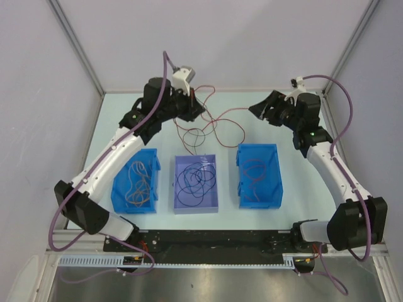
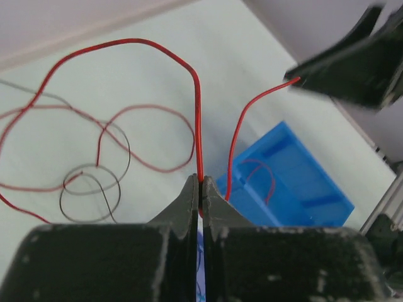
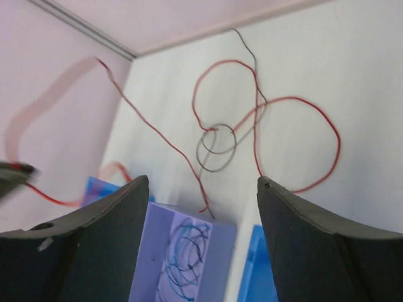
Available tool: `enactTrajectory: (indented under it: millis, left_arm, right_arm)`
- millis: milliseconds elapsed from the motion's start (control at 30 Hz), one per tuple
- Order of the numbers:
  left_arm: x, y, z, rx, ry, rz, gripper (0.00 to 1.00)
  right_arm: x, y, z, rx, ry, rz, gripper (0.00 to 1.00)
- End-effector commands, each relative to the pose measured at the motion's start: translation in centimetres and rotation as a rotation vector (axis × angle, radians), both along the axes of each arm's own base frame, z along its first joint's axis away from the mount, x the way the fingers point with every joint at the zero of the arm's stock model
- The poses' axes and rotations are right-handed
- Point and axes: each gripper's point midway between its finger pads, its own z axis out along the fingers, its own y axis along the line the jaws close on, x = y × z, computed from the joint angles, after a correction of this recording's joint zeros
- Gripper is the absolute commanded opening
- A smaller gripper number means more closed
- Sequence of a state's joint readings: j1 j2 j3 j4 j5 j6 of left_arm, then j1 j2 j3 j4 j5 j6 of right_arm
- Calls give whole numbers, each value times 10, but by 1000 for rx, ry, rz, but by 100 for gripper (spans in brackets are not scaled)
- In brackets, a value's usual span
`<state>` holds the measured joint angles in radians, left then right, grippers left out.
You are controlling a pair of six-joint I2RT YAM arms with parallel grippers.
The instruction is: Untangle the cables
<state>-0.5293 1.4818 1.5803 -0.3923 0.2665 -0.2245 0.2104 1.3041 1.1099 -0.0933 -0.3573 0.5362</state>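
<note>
My left hand [image 2: 200, 189] is clenched on a red cable [image 2: 196, 100], pinched right at the fingertips. It hangs in the air behind the purple bin [image 1: 196, 207], off the middle of that bin's far wall. From the pinch the red cable climbs, arches over and drops into the knot of cables [image 1: 200, 133] lying on the tabletop [image 1: 239, 99] just behind the bin's far wall. There, red loops cross a dark ring-shaped loop.

A second red run passes beside my fingers and stretches out to the right of the purple bin, ending by the tip of my right hand [image 3: 201, 182]. That hand is spread wide and grasps nothing. I cannot tell whether the cable end touches one of its fingers.

So the stretch that matters lies roughly side to side behind the purple bin, between the two hands, with the right hand nearer the free end. I judge the next move calls for that hand to come around the end squarely before closing.
</note>
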Motion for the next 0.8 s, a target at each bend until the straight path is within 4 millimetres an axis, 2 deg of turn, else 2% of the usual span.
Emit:
enactTrajectory:
  millis: [0,100,133,200,233,267,300,367,400,467,633,767]
  left_arm:
    - [-22,18,-34,108,14,-13,0]
    - [-32,25,-51,153,34,-13,0]
    - [-36,26,-54,163,36,-14,0]
    - [-49,29,-64,189,41,-30,0]
    - [-54,31,-68,199,45,-32,0]
    - [-60,32,-80,214,65,-40,0]
    - [-67,33,-78,215,51,-51,0]
    - [-77,34,-88,220,62,-75,0]
    - [-83,34,-86,215,49,-92,0]
    - [-91,31,-90,213,48,-127,0]
    - [-106,23,-95,206,32,-213,0]
    - [-111,16,-102,219,38,-263,0]
  right_arm:
    - [-1,11,56,192,-92,113,74]
    - [1,19,59,243,-85,160,74]
    - [7,22,50,262,-57,170,74]
    - [7,34,50,330,-25,240,74]
    - [13,39,38,355,21,257,74]
    - [14,45,32,386,60,276,74]
    - [9,56,32,397,65,339,74]
    - [14,71,16,401,118,383,74]
    - [9,83,11,401,145,426,74]
    - [16,96,-3,408,191,455,74]
    - [12,132,-8,439,239,590,73]
    - [9,149,-6,446,256,689,72]
